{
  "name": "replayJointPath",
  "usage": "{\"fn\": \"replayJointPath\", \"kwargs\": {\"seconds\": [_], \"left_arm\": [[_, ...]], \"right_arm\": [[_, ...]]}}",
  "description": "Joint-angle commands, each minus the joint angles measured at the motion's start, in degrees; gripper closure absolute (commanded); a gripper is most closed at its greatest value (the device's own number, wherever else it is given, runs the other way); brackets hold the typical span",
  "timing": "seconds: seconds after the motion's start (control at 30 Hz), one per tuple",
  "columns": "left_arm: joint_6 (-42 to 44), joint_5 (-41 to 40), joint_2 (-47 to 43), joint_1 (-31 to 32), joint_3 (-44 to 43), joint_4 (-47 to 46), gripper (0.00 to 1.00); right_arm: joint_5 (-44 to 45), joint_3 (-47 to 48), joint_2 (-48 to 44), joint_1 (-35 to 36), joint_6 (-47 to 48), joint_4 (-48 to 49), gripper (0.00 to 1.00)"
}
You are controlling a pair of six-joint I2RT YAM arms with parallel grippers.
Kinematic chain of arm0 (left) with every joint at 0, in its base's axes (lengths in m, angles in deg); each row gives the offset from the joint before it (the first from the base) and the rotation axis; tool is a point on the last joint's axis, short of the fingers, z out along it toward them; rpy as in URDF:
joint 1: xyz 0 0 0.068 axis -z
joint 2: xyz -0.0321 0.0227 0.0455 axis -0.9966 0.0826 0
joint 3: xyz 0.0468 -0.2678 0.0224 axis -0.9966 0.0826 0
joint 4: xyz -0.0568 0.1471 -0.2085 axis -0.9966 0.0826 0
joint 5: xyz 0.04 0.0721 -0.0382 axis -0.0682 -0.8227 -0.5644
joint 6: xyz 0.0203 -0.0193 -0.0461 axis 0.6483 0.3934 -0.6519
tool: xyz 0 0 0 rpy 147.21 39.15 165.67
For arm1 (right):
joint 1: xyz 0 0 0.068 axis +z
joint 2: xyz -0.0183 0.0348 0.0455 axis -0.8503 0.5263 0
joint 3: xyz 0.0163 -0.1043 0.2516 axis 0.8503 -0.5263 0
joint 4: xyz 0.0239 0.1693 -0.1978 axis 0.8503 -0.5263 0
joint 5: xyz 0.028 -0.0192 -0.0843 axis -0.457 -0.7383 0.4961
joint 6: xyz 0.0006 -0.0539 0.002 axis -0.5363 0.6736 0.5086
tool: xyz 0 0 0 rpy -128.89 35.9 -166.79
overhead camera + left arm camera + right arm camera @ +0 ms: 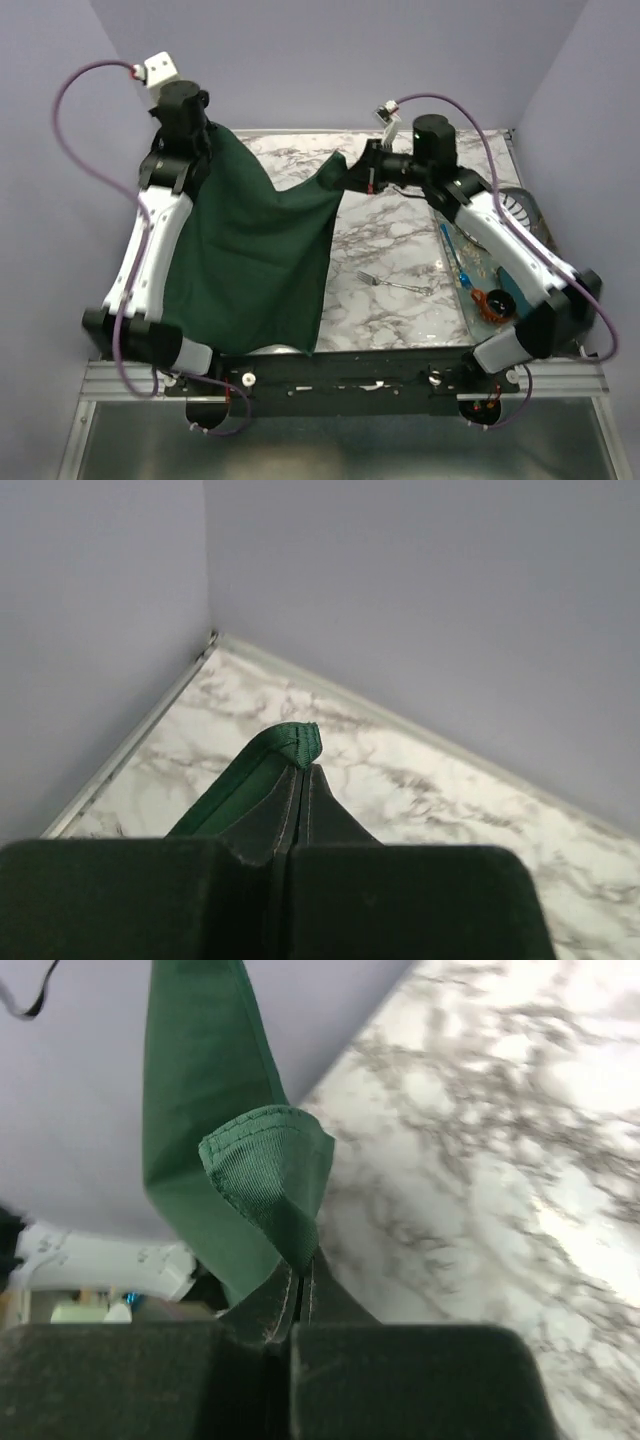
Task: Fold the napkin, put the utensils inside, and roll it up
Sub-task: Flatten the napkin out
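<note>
Left end effector and right end effector each pinch a napkin corner; folding unfinished, fork untouched.

Robot lab test cell: plain lavender walls boxing marble-print tabletop, aluminium base rail, looped purple cables.

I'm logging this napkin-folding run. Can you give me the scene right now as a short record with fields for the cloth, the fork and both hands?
napkin: dark green, unfolded, two far corners lifted, the rest sloping down toward the near edge of the table
left hand: shut on one napkin corner, by the table's far left corner
right hand: shut on the other corner, above the far middle of the table
fork: flat on bare marble, right of the napkin, apart from it
stage: no fold made yet; fork not inside
</note>
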Motion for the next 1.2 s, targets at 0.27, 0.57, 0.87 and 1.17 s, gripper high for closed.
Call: {"fn": "replayJointPath", "kwargs": {"seconds": [0.27, 0.57, 0.87, 1.17], "left_arm": [[5.9, 5.4, 45.7, -9.3, -24.7, 9.0, 0.61], [-2.7, 15.8, 32.9, -8.9, -9.1, 7.7, 0.31], [-13.7, 34.5, 20.1, -7.1, 23.2, -5.0, 0.41], [-15.2, 36.0, 9.8, -2.7, 38.1, -11.4, 0.43]], "right_arm": [[11.3, 30.7, 44.5, -12.0, 9.1, -13.7, 0.33], [16.6, 11.7, 33.8, -10.2, 13.9, -16.4, 0.14], [15.4, 4.7, 33.8, -4.2, 10.7, -12.0, 0.39], [19.4, 3.3, 38.4, -2.0, 11.1, -8.2, 0.5]]}}
